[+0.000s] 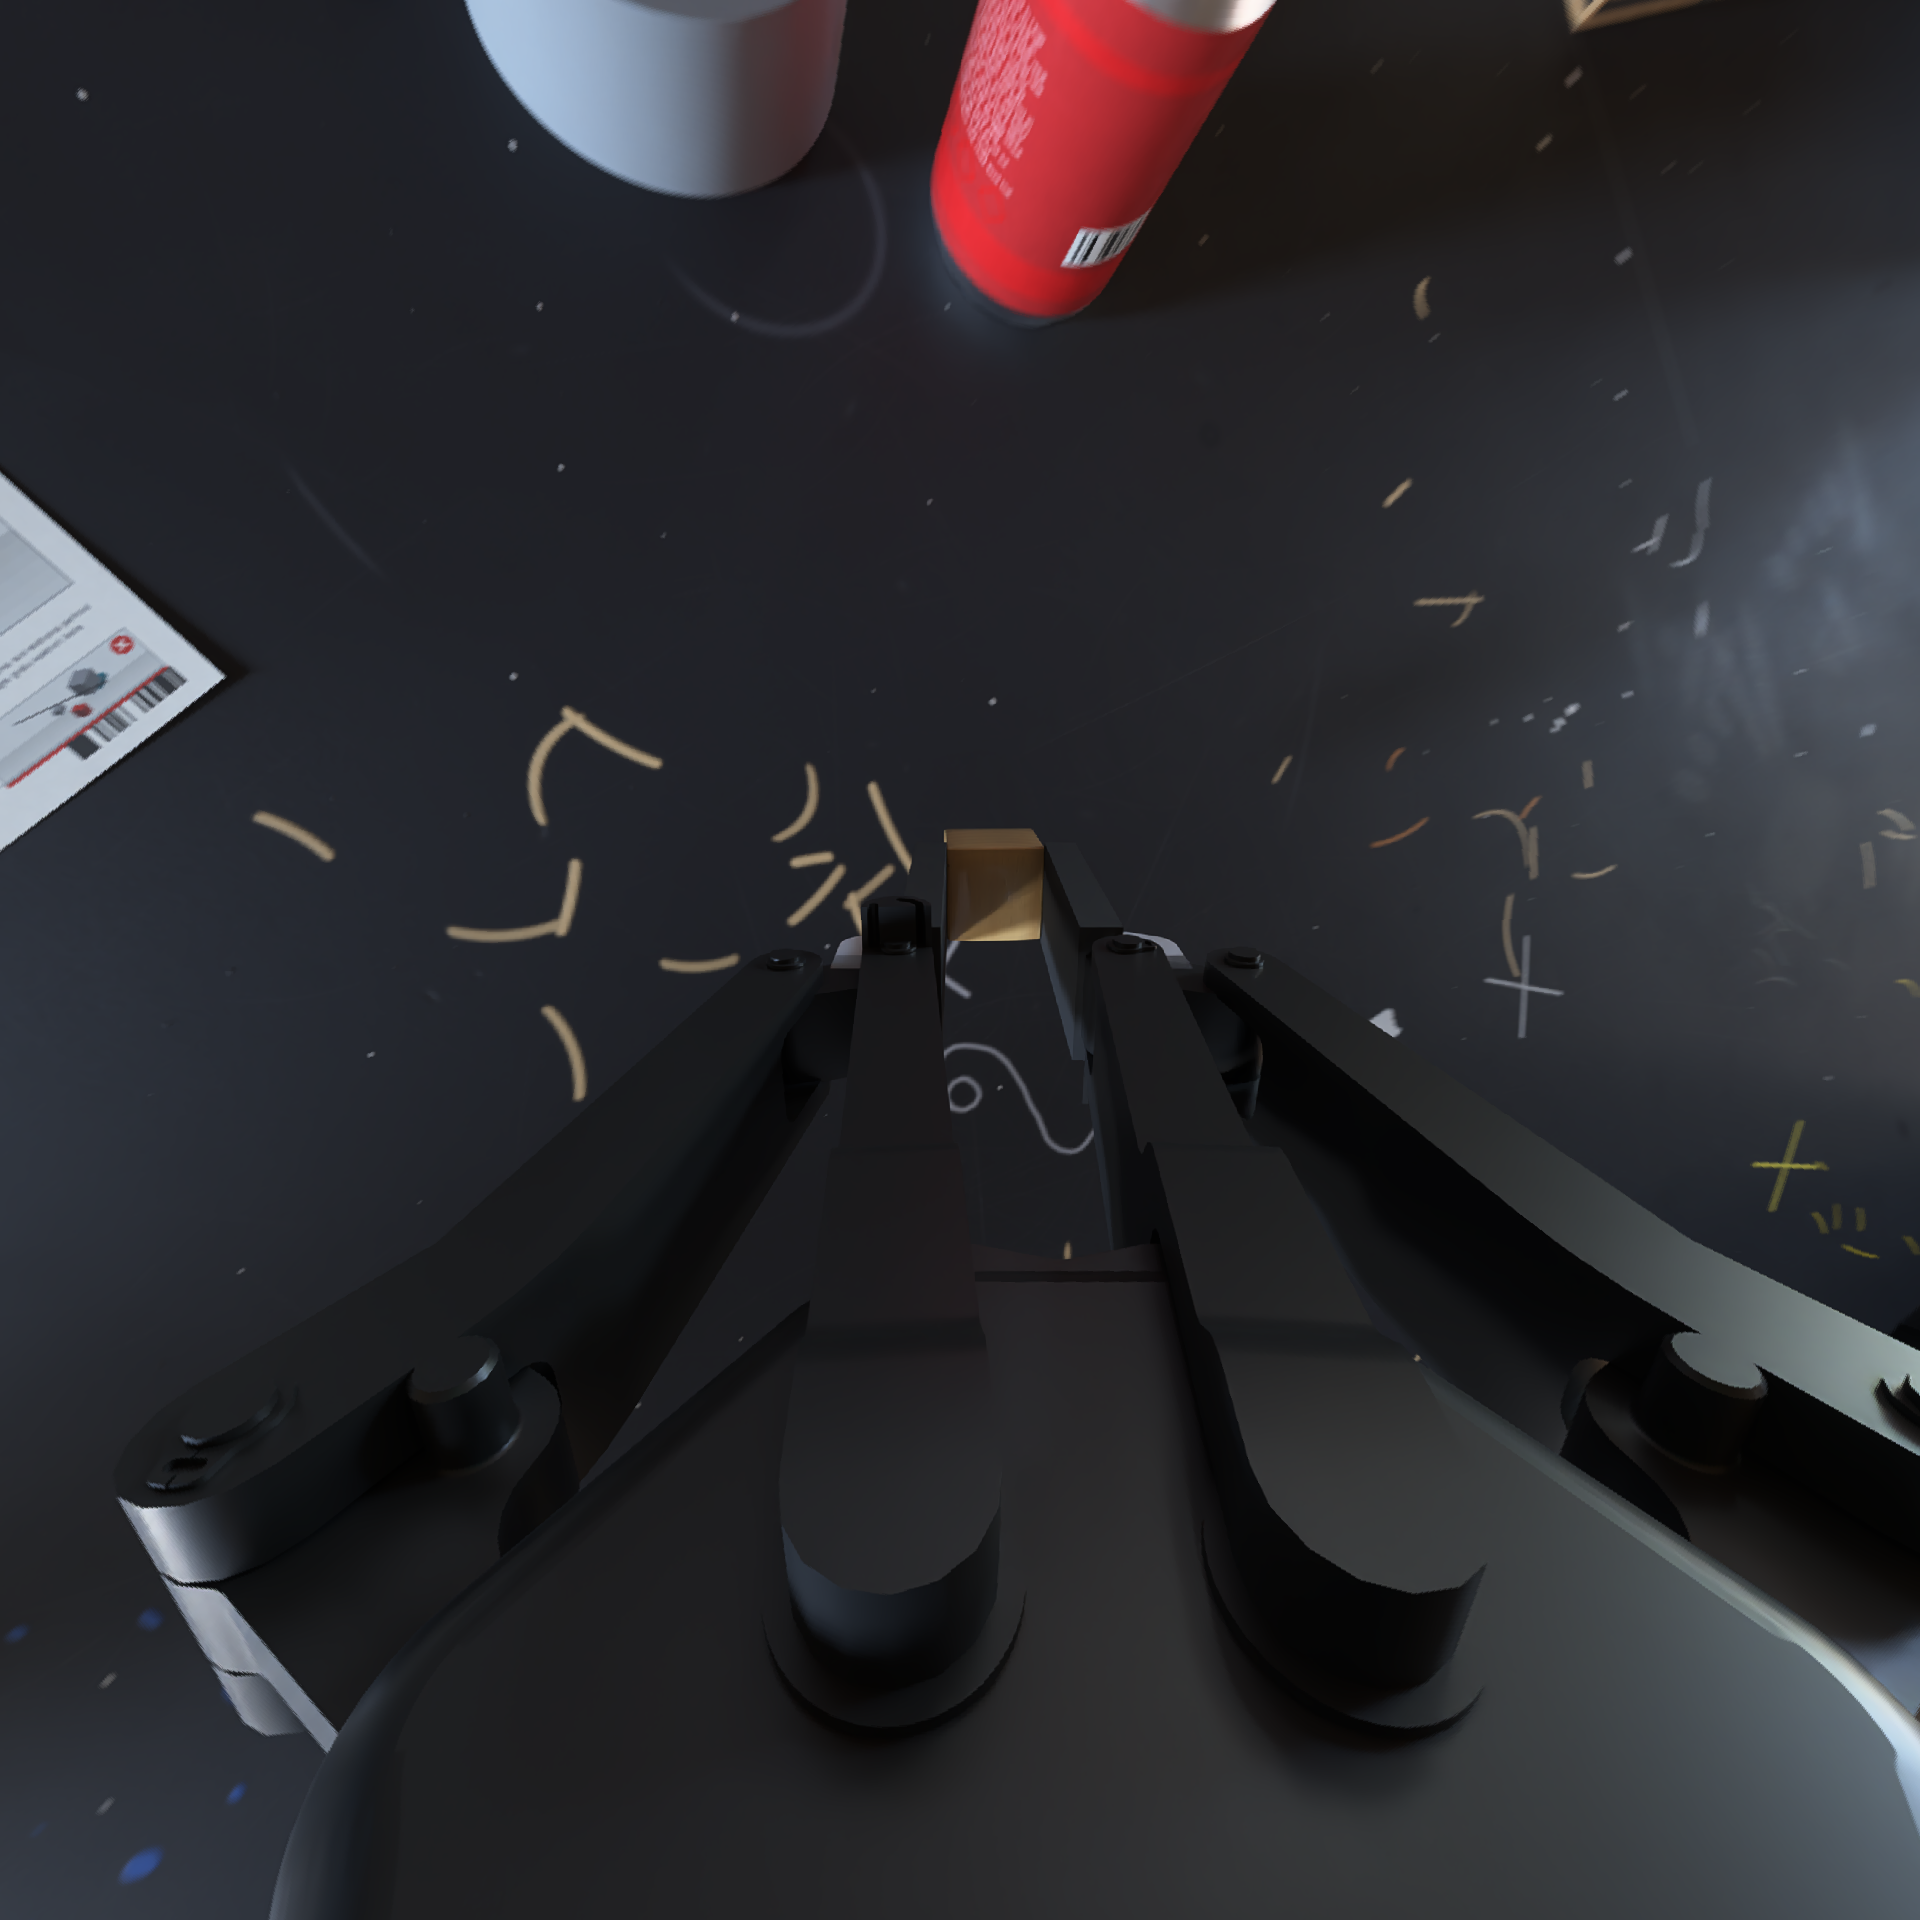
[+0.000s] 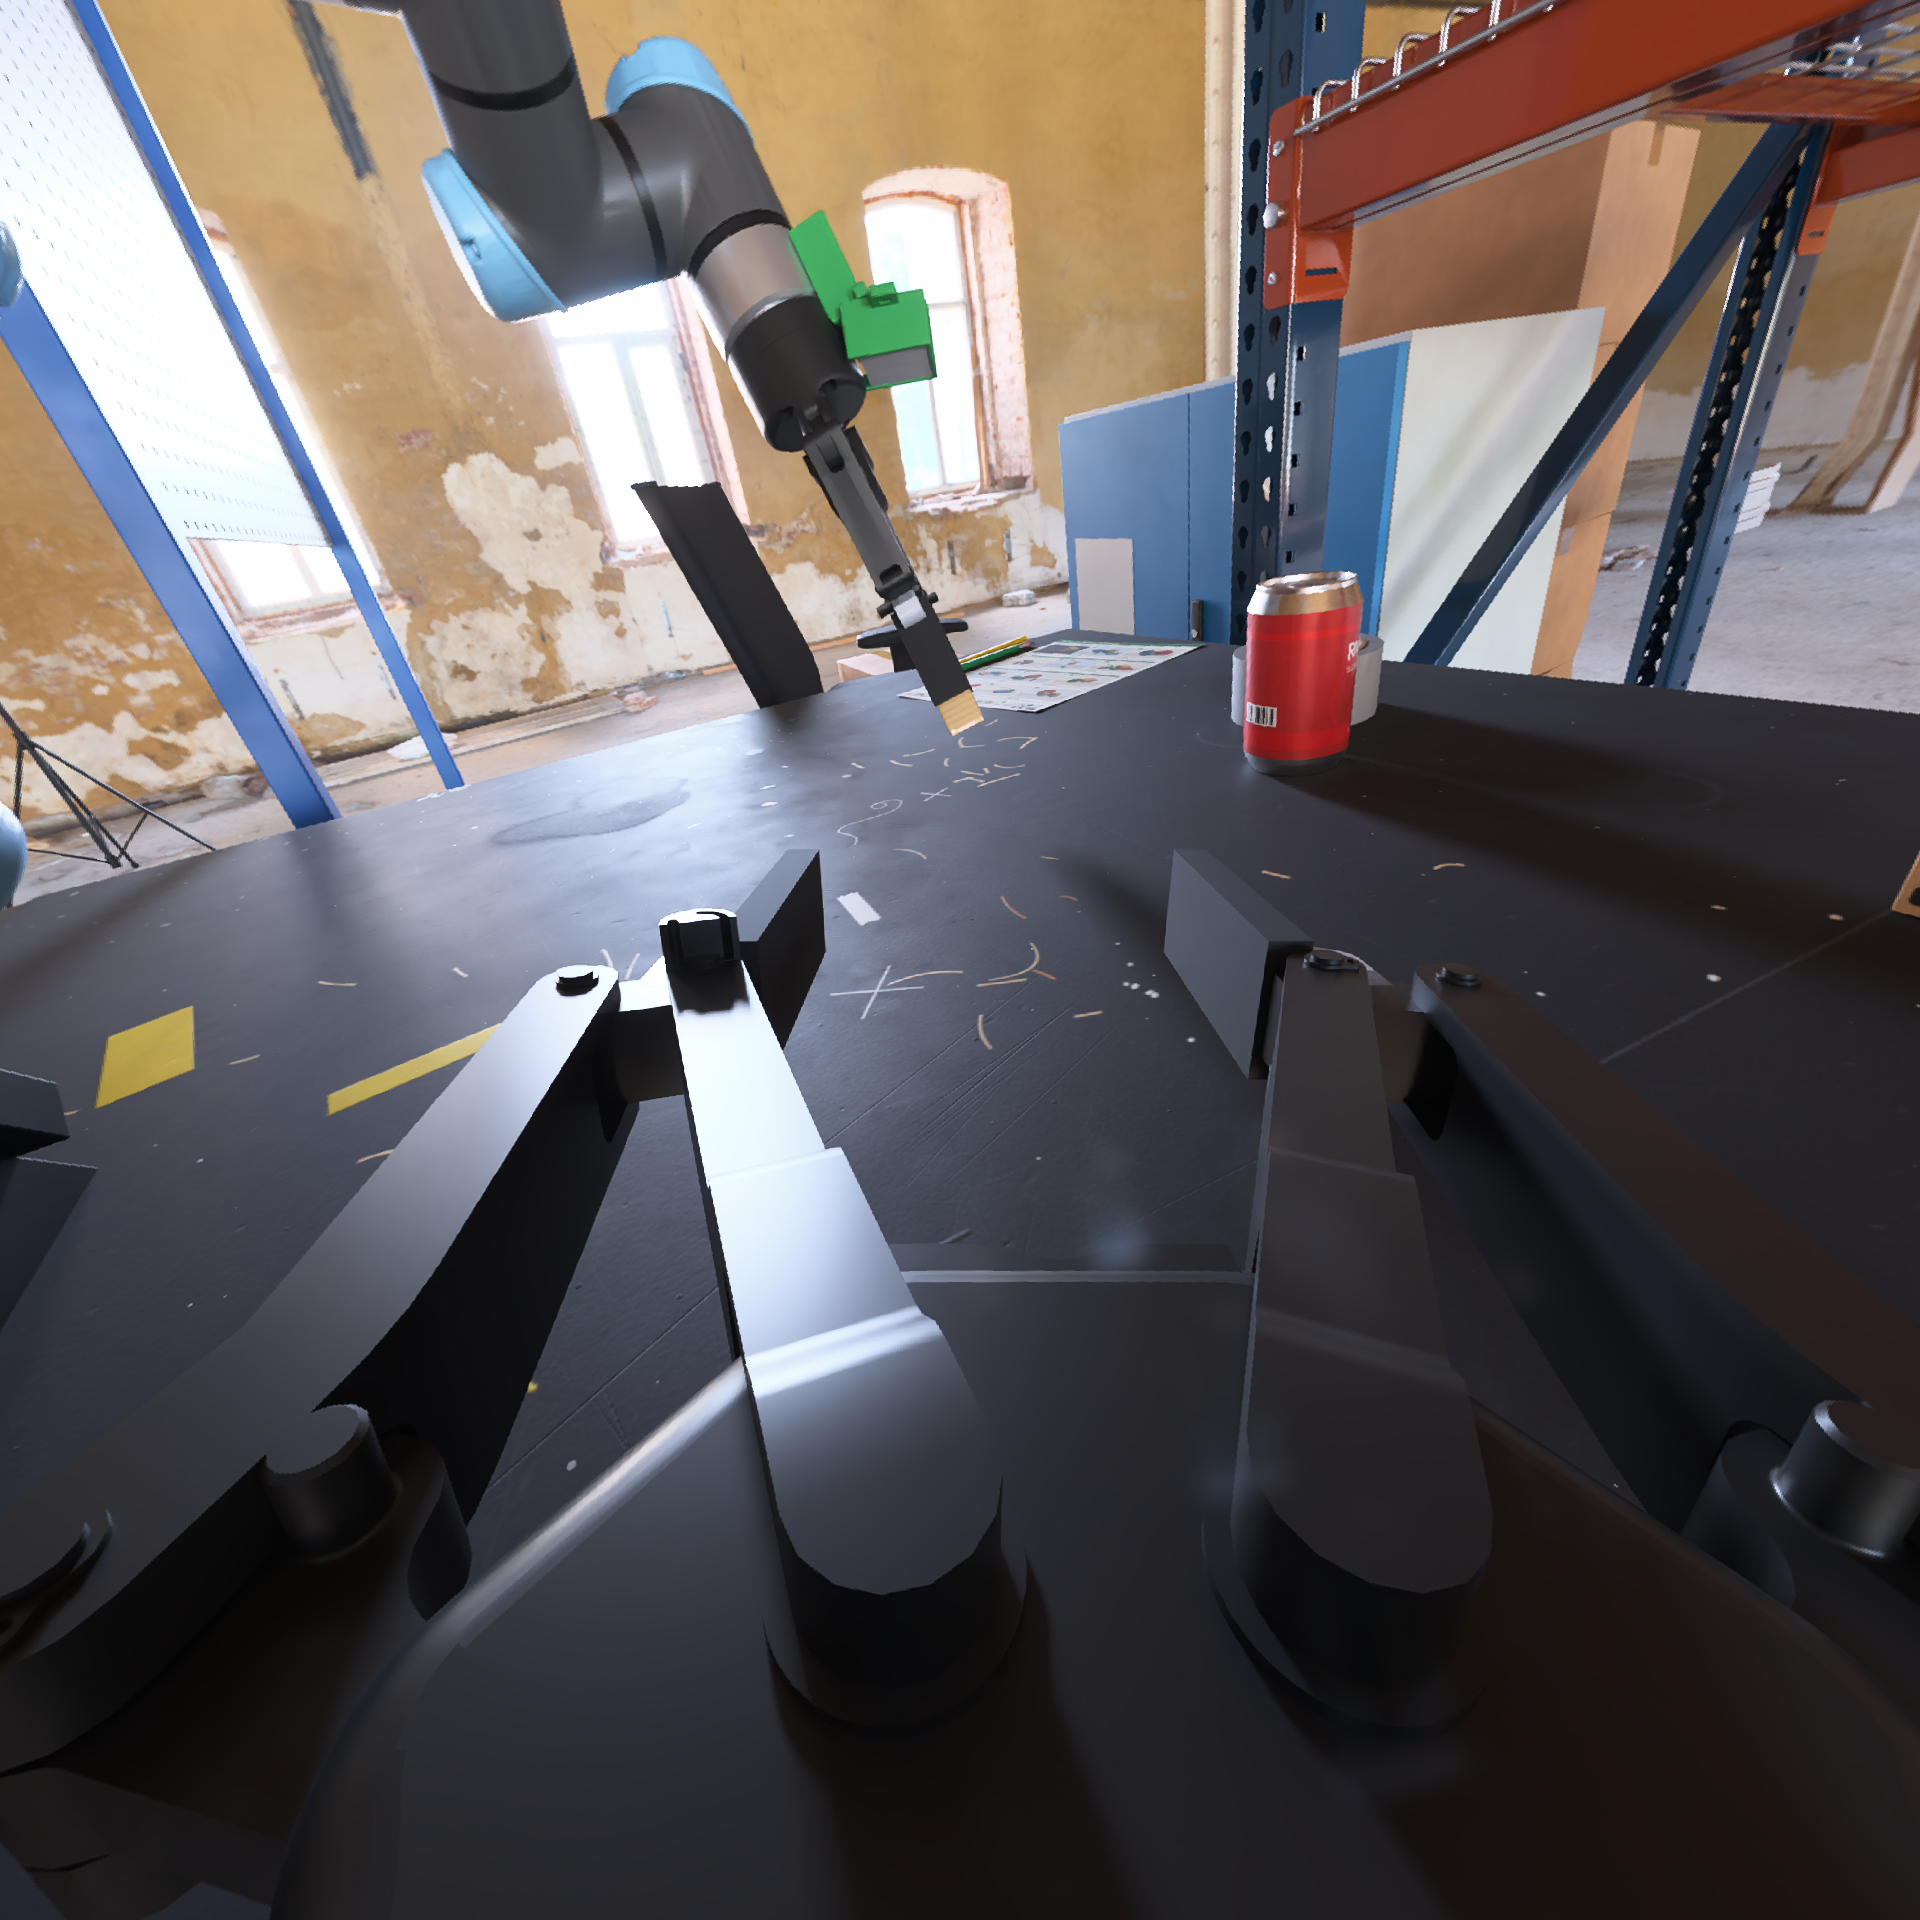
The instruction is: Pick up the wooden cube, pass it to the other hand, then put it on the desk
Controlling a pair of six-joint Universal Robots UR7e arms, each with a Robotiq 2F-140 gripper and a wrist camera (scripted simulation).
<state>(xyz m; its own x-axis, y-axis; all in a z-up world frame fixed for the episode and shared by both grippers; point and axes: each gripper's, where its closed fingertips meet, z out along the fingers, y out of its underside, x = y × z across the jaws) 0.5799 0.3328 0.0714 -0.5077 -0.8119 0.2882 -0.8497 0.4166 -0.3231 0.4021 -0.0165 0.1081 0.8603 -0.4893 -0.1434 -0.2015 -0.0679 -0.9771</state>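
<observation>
The small wooden cube (image 1: 992, 885) sits between the fingertips of my left gripper (image 1: 987, 904), which is shut on it and holds it above the dark desk (image 1: 1143, 520). In the right wrist view the left arm reaches down from the upper left, and the cube (image 2: 960, 710) shows at its fingertips a little above the desk (image 2: 1558, 935). My right gripper (image 2: 997, 935) is open and empty, low over the near part of the desk, well short of the cube.
A red can (image 1: 1049, 156) and a grey cylinder (image 1: 665, 83) stand beyond the cube; the can also shows in the right wrist view (image 2: 1299, 670). A printed sheet (image 1: 73, 665) lies at the left. A blue and orange rack (image 2: 1288, 312) stands behind the desk.
</observation>
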